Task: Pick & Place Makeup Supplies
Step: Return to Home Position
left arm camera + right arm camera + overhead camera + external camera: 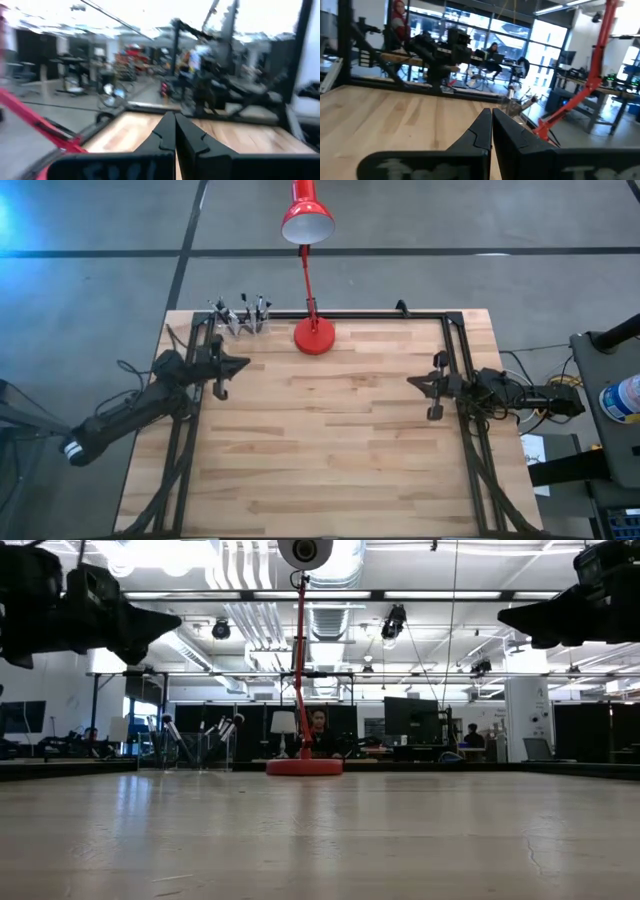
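A: Entry, both claws. State of each?

B: My left gripper (243, 364) hangs above the wooden table (330, 450) near its left edge, tips pointing toward the table's middle. Fingers pressed together, no gap between them, nothing held. My right gripper (412, 381) mirrors it by the right edge, tips facing my left one across the boards. Also pinched fully closed, also empty. In the left wrist view my two fingers (165, 137) meet along one seam; the right wrist view shows the same for the other pair (481, 131)

A: Height?

B: Both clear of the wood. From table level the two arms appear only as dark shapes high up at the sides, nothing touching the surface

A: Makeup supplies, location?

B: The makeup supplies (243, 316) stand upright in a small clear holder at the far left corner of the table, beyond my left gripper and slightly toward the centre from it. Well apart from my right gripper, diagonally across. Thin dark sticks, some with pale tips; count not readable

A: Anything near them?

B: A red desk lamp (314, 335) has its round base on the far edge, just beside the holder on the side toward my right gripper. Stem rises, shade leans out past the table edge. Black frame rails (455, 350) run along the far and side edges

A: Room behind?

B: A person sits beyond the lamp at a desk; details not legible
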### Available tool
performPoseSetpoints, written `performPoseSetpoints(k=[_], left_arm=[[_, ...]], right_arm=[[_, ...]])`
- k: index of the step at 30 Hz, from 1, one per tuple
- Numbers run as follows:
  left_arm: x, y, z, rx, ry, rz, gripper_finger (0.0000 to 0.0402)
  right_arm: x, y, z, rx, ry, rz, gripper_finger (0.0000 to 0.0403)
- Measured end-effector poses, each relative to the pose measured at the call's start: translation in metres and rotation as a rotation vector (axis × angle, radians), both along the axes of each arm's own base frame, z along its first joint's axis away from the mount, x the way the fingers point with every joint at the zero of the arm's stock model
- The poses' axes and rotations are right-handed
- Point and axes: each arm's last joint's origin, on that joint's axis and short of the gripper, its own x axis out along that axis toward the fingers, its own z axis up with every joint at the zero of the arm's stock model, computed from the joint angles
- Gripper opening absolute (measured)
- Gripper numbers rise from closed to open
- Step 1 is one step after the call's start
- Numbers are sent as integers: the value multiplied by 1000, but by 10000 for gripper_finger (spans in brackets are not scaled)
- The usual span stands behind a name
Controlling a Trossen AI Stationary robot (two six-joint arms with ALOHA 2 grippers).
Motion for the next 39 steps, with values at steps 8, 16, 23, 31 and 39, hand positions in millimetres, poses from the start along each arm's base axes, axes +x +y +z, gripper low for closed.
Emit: performPoseSetpoints(k=[8, 16, 23, 31, 39], left_arm=[[-5, -4, 1, -74, -50, 134, 0], [-7, -13, -1, -63, -57, 252, 0], [-5, -16, -5, -71, -19, 254, 0], [-3, -19, -13, -56, 77, 196, 0], [0, -24, -19, -65, 131, 118, 0]], right_arm=[[-1, -3, 4, 21, -49, -98, 8], [-2, -5, 7, 33, -74, -179, 8], [-2, -5, 5, 29, -57, -186, 8], [-2, -6, 4, 34, -46, -200, 8], [-1, -6, -1, 44, 11, -198, 8]])
